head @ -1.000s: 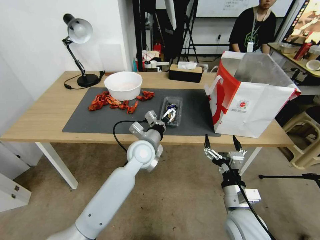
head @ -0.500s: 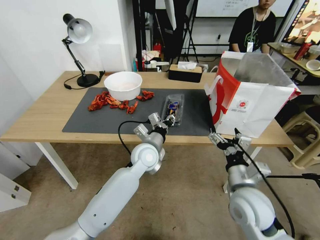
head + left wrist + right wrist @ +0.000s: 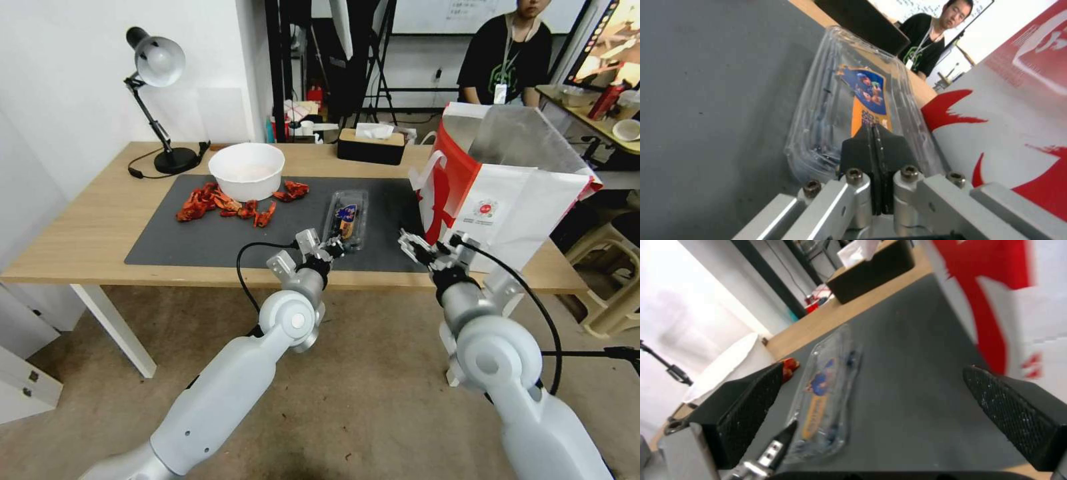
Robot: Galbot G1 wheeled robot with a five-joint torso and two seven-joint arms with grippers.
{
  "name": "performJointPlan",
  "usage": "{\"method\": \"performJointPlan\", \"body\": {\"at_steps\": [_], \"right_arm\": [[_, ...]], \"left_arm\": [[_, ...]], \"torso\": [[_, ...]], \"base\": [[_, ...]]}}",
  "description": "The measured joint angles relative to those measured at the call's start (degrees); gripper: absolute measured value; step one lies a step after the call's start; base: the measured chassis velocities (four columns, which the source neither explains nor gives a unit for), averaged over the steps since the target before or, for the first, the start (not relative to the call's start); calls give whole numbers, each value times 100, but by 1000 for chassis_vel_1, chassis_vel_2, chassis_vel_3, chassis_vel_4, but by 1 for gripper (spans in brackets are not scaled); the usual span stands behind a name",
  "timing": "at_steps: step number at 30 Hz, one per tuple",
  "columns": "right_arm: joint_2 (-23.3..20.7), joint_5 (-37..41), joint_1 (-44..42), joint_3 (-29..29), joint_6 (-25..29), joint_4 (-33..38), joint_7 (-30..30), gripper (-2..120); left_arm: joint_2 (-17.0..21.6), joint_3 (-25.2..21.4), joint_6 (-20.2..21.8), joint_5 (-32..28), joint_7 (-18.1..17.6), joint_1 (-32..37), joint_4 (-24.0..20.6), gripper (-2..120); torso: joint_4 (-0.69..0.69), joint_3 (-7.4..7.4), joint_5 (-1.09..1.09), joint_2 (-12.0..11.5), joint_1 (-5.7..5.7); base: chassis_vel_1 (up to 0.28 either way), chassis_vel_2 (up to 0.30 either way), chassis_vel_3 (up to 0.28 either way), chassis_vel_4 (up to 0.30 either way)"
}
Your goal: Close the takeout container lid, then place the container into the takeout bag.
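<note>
The lid (image 3: 347, 215) is seen lying flat on the takeout container (image 3: 853, 110), which rests on the grey mat (image 3: 200, 240) beside the takeout bag (image 3: 507, 220). The left gripper (image 3: 335, 245) is clenched, empty, at its near end; the right gripper (image 3: 427, 248) is held spread nearby. Bagging is judged undone.

Lab/office: whiteboard (image 3: 467, 13), tripods (image 3: 380, 60), desk lamp (image 3: 157, 100).

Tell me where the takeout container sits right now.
In the head view, the takeout container lies on the grey mat, between red scraps and takeout bag.
</note>
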Motion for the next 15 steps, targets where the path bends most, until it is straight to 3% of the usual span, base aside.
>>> {"method": "performJointPlan", "body": {"at_steps": [15], "right_arm": [[28,1229,1258,-476,-230,-898,607,100]], "left_arm": [[55,65,2,53,4,-24,29,0]], "torso": [[0,-1,0,0,-1]], "base": [[0,0,0,0]]}}
